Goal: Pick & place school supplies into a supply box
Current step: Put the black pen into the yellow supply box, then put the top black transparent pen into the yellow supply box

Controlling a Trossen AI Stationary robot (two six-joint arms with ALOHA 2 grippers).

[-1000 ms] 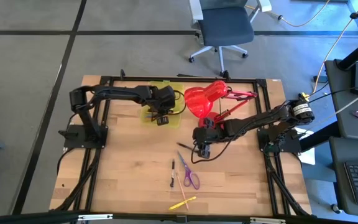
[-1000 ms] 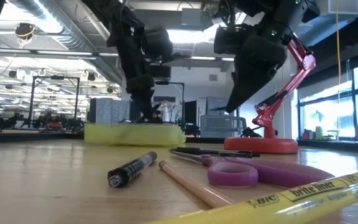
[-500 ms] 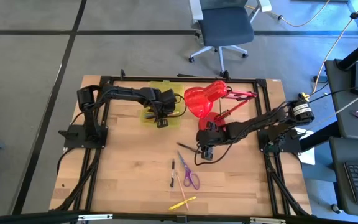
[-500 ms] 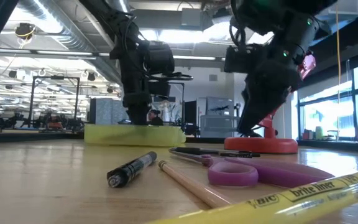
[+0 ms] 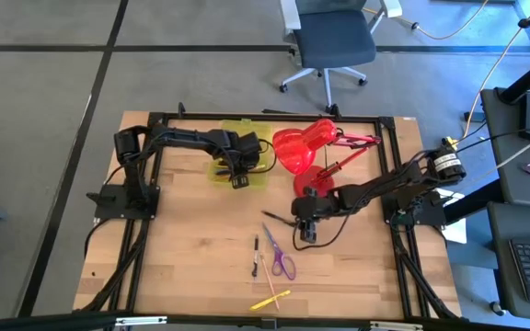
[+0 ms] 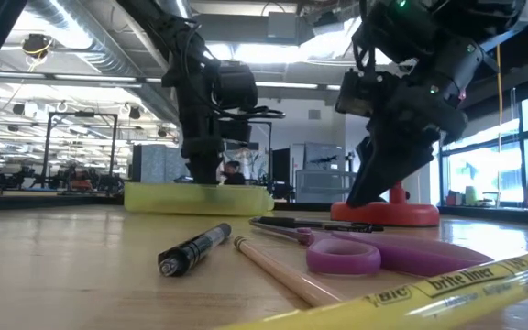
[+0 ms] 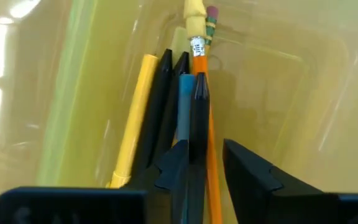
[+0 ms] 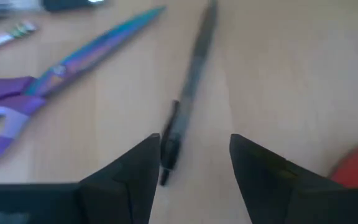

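The right hand, fingers apart, hovers over a black pen lying on the table beside purple scissors. The pen looks light, stiff and slippery, best pinched mid-barrel. The left hand, fingers parted, sits inside the supply box.

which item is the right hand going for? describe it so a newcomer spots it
Start at the red desk lamp, then drop to the right hand just in front of its base. Between its open fingers lies a thin black pen, alone, apart from the purple-handled scissors and the other supplies nearer the front edge.
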